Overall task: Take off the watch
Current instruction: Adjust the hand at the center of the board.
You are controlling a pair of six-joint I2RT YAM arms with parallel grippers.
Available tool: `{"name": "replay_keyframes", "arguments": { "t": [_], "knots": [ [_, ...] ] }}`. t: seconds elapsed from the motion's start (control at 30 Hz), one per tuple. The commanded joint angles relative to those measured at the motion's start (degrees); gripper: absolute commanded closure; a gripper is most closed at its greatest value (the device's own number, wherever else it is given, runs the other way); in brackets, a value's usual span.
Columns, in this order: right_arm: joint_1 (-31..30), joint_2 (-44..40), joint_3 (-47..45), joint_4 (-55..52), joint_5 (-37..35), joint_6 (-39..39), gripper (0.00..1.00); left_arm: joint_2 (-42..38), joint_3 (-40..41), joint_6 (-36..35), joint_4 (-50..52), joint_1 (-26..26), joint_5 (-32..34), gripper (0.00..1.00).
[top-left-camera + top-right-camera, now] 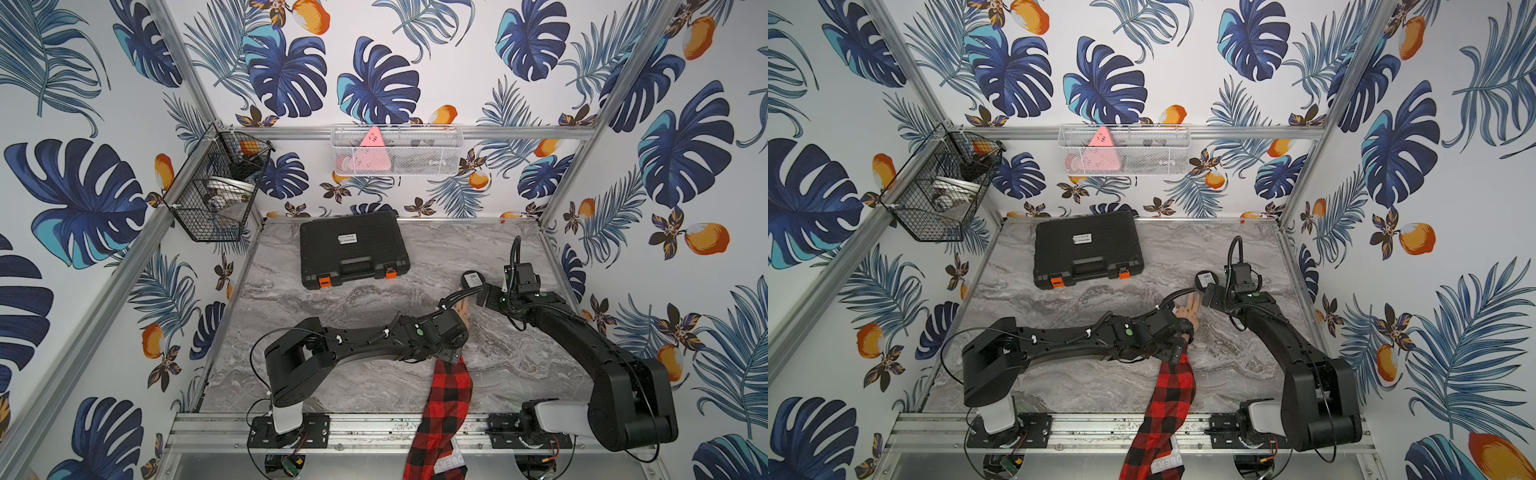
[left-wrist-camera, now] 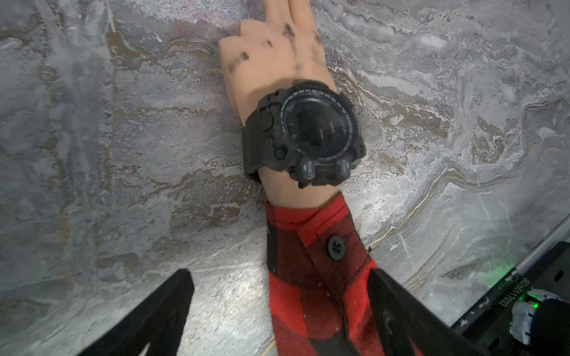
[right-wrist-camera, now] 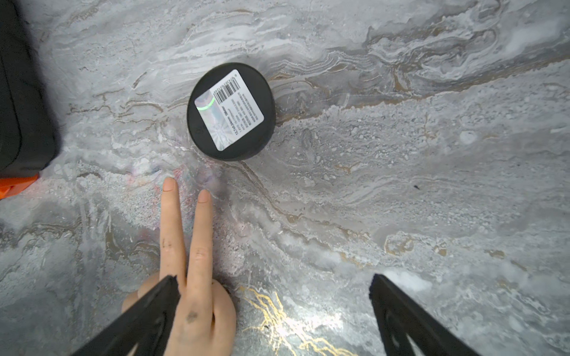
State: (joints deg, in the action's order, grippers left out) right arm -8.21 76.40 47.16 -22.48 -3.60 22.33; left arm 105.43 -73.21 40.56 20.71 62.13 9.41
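Note:
The watch (image 2: 308, 132), all black with a round dark face, is strapped round the wrist of a mannequin hand (image 2: 265, 61) that lies flat on the marble table. A red and black plaid sleeve (image 2: 314, 262) covers the forearm behind it. My left gripper (image 2: 279, 277) is open above the sleeve, one finger on each side of the cuff. In the top left view the left arm hides the watch. My right gripper (image 3: 274, 279) is open over the hand's (image 3: 197, 308) knuckles, with one black finger (image 3: 154, 302) in front of them and nothing held.
A black round puck (image 3: 231, 111) with a white label lies just beyond the two outstretched fingertips. A shut black tool case (image 1: 353, 253) with orange latches sits at the back. A black wire basket (image 1: 216, 187) and a white mesh basket (image 1: 395, 151) hang on the walls.

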Motion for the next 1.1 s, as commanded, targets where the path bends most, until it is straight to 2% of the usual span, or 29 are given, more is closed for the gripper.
{"name": "replay_keyframes", "arguments": {
  "t": [0.0,0.47,0.63,1.07],
  "knots": [
    [0.15,0.08,0.08,-0.99,0.03,0.96,0.0,1.56,-1.77,1.19,-0.76,0.19,-0.63,0.07],
    [0.22,-0.75,0.97,-3.57,-2.56,2.48,0.0,12.92,-12.74,2.42,6.29,0.79,0.74,0.07],
    [0.22,0.07,2.48,-5.46,-1.53,4.25,0.0,13.85,-10.97,3.45,4.9,1.06,1.99,0.11],
    [-0.13,-0.18,3.32,-6.86,3.5,6.8,0.0,10.98,-4.61,2.78,-1.17,1.07,3.42,0.37]
  ]
}}
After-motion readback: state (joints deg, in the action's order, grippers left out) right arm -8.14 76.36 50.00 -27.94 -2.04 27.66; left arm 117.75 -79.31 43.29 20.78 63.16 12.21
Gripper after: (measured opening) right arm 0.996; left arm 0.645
